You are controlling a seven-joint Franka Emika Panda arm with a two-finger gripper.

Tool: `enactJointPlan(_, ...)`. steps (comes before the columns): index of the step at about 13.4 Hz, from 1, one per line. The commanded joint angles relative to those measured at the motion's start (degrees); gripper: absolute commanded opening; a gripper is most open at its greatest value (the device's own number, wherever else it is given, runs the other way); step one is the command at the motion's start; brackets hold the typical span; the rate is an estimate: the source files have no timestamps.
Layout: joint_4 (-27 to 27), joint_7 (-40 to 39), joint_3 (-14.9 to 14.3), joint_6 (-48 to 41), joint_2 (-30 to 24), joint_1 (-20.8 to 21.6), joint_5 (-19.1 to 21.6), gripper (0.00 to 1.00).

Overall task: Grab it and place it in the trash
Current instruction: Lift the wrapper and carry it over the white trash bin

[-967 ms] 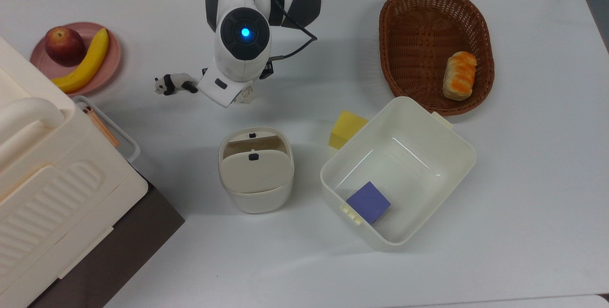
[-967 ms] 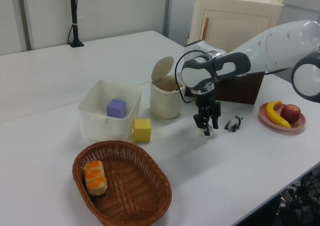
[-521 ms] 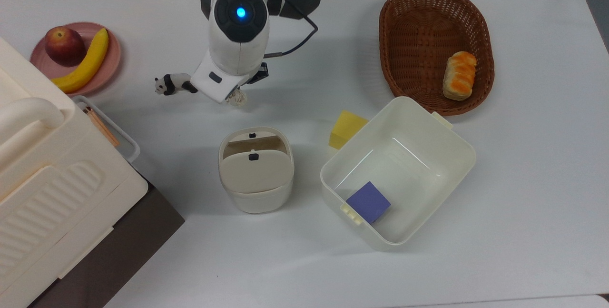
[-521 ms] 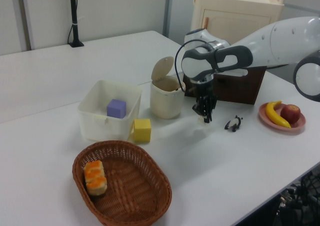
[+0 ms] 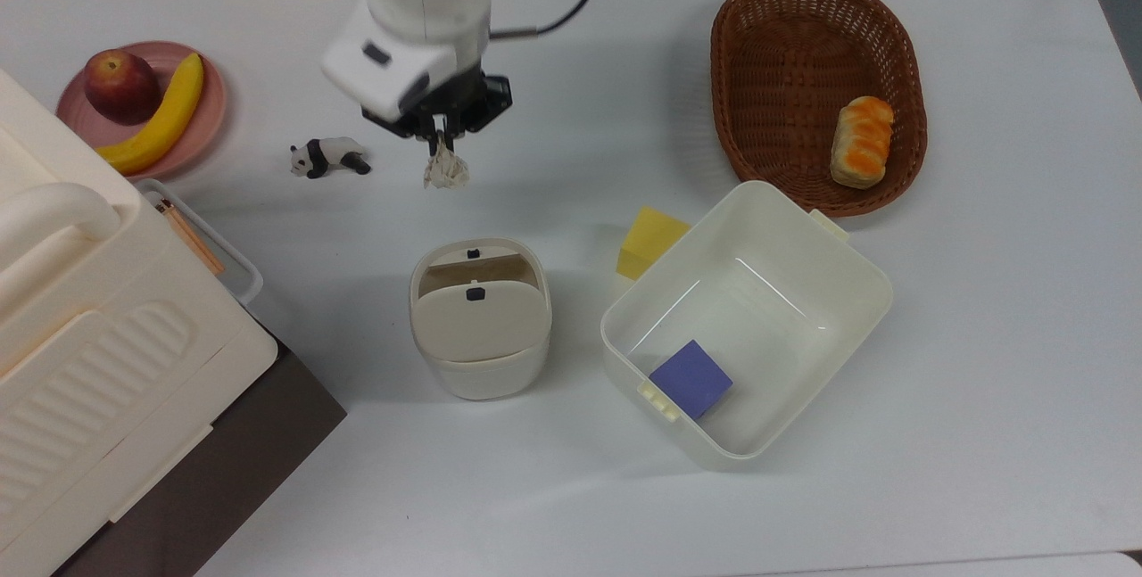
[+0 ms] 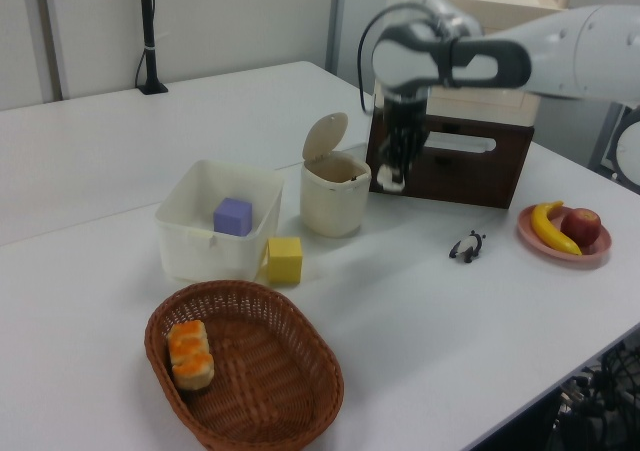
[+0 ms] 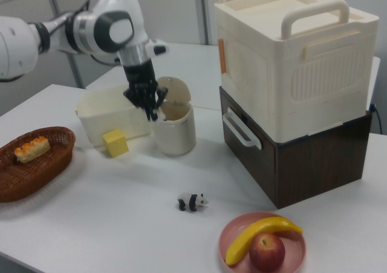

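The grab looks done: my gripper [image 5: 439, 136] is closed on the paper ball [image 5: 445, 170], which hangs just below my fingertips, lifted clear of the surface [image 5: 571, 488]. What's left is carrying it to the trash [image 5: 480, 318], lower in the top view, and dropping it through the flap.

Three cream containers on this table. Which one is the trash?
Start at the big ribbed box on the top view's left edge. The trash bin stands just right of it, before the open tub. It is the smallest, with a flap lid bearing two black knobs.
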Motion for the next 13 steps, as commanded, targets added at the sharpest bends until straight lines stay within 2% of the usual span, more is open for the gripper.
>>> enactJointPlan(1, 4.6, -0.3, -0.5, 2.6, 0.5, 0.5, 0.8, 0.06)
enactJointPlan(3, 4.5, 1.0, -0.5, 6.7, 1.7, 0.5, 0.7, 0.18)
enactJointPlan(4, 4.5, 3.1, -0.5, 10.0, 3.3, 0.5, 0.7, 0.57)
enactJointPlan(6, 4.5, 8.0, -0.5, 15.2, 4.8, 0.5, 0.1, 1.00)
enactJointPlan(10, 4.3, 12.3, -0.5, 16.4, 5.6, 0.9, -0.7, 1.00)
enactJointPlan(13, 3.1, 12.0, -0.5, 7.2, 2.9, 1.2, 0.0, 1.00)
